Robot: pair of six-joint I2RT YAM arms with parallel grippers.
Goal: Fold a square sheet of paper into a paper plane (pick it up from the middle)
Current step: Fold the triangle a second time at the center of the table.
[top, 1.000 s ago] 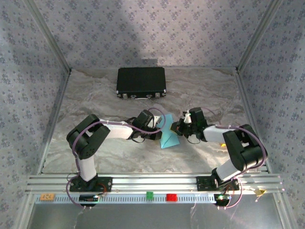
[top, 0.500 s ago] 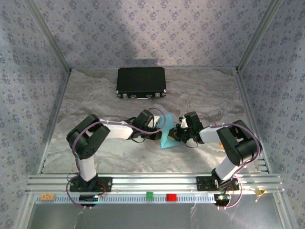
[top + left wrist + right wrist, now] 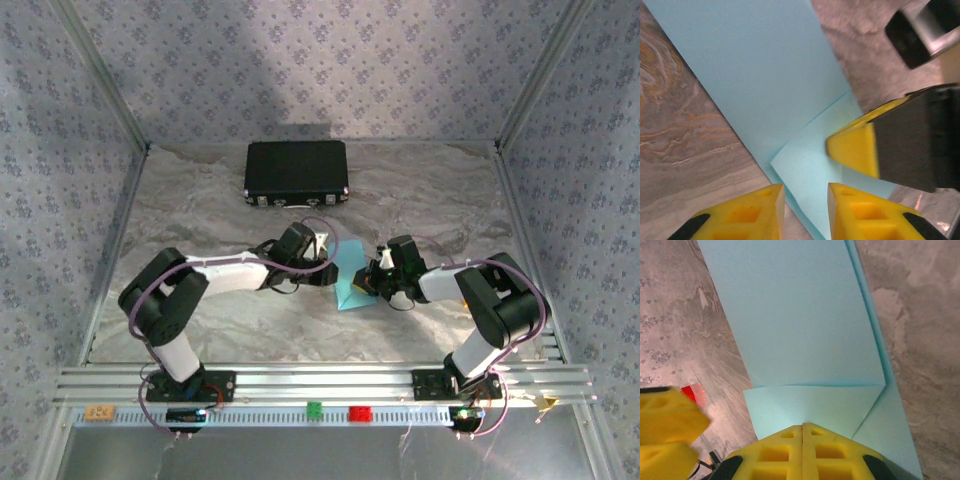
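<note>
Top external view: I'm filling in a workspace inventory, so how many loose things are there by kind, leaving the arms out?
Light-blue sheet of paper: 1
Black case: 1
Small blocks on the front rail: 3 (orange block, green block, red block)
Yellowish item at the rail's right end, too small to identify: 1
Total: 6

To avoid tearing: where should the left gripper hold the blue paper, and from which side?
Probably the edge of the folded flap on the square sheet of paper, coming low from the left gripper's side: it lies flat, and the shut right gripper occupies the opposite side.
</note>
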